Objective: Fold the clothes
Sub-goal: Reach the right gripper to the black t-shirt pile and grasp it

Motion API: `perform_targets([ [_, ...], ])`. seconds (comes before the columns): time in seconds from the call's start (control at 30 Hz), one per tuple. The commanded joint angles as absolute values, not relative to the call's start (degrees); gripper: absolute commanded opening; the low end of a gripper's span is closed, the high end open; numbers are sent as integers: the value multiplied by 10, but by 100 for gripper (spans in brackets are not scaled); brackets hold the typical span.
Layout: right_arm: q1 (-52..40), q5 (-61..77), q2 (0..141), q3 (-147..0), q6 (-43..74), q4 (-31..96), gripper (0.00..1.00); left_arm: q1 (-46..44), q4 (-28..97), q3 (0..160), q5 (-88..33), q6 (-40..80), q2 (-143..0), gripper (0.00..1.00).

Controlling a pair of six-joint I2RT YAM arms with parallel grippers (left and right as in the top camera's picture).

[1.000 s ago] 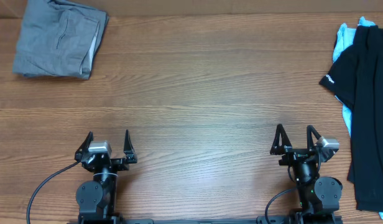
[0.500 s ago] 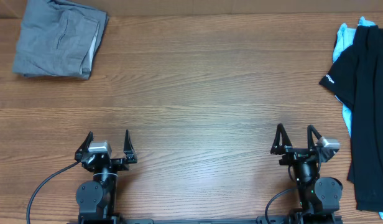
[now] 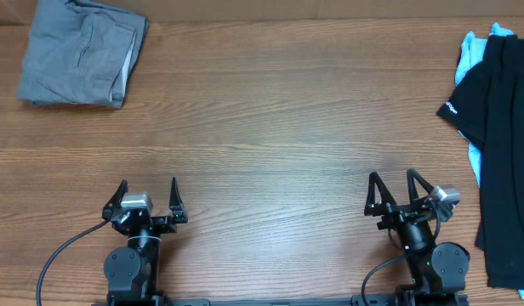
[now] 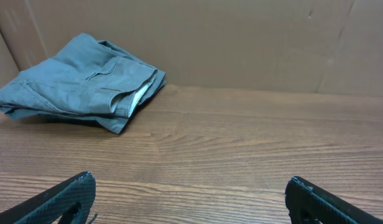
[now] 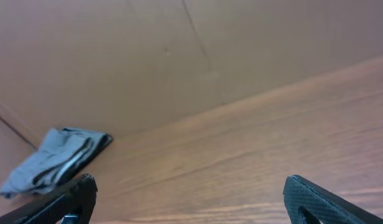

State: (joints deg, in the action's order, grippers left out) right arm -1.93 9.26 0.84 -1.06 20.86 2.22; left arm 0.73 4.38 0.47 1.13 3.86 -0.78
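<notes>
The black shirt (image 3: pixel 504 144) lies crumpled at the far right edge of the table in the overhead view, with small white lettering (image 3: pixel 449 108) on a sleeve. It does not show in either wrist view. My left gripper (image 3: pixel 147 185) is open and empty near the front left, and its jaws (image 4: pixel 190 183) are spread over bare wood. My right gripper (image 3: pixel 390 180) is open and empty near the front right, just to the left of the shirt. Its jaws (image 5: pixel 188 186) are spread over bare wood.
A grey folded garment (image 3: pixel 82 51) lies at the back left; it also shows in the left wrist view (image 4: pixel 79 81) and the right wrist view (image 5: pixel 51 158). A light blue shirt (image 3: pixel 471 53) peeks out under the black one. A cardboard wall (image 4: pixel 241 37) stands behind the table.
My right gripper has shifted and turned slightly to the left. My left gripper and the clothes have not moved.
</notes>
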Motion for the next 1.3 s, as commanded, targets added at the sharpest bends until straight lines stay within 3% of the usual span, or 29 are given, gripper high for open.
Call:
perform_targets([
  [0.0,-23,106,2,-5,250,3,100,8,42,3,17,25,-3,100],
  [0.27,-22,54,2,-13,225,-156,100,8,43,3,17,25,-3,100],
  [0.43,-22,-61,36,-89,156,-162,100,8,43,3,17,25,-3,100],
  [0.73,-21,-224,317,-289,75,-148,100,8,43,3,17,25,-3,100],
  [0.93,-6,-329,584,-517,41,17,100,8,43,3,17,25,-3,100],
  [1.1,69,-329,816,-750,42,224,100,8,42,3,17,25,-3,100],
  [1.27,101,-329,948,-859,43,307,100,8,43,3,17,25,-3,100],
])
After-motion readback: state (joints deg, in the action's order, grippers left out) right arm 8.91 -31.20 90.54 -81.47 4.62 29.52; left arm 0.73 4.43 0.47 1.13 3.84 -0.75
